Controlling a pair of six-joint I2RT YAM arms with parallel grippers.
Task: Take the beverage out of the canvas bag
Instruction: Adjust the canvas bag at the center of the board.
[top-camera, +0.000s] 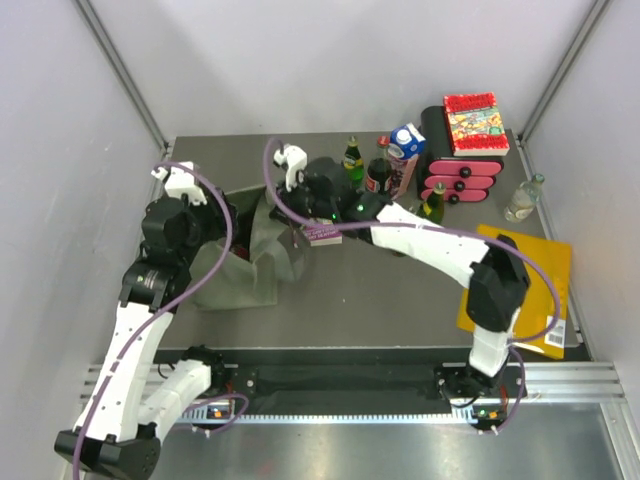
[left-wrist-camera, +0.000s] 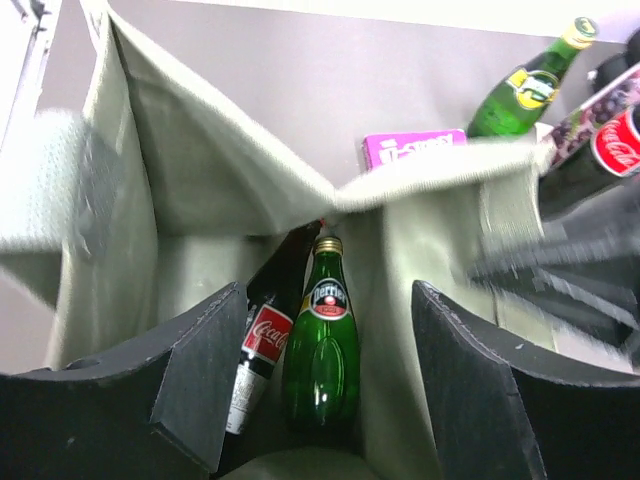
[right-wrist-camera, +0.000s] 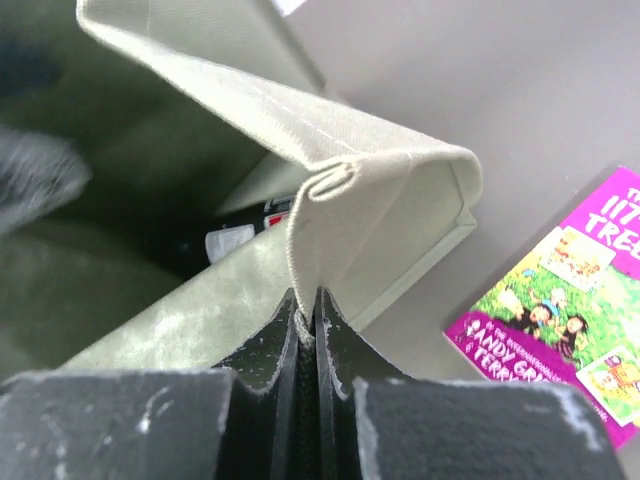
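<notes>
Pretty sure it's a robotics lab test cell: bare white panel walls (top-camera: 330, 60), aluminium rail (top-camera: 570, 382) edging a grey tabletop (top-camera: 380, 300).

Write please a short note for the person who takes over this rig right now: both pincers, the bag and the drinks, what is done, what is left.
Left pincer: open, empty, over the mouth of the canvas bag.
Right pincer: shut on a fold of the bag's rim, holding the mouth open.
Inside the bag: a green Perrier bottle and a Coca-Cola bottle, side by side, neither gripped.
Done: bag opened.
Left: lower the left pincer, grip a bottle, probably the Perrier, and lift it out.
</notes>
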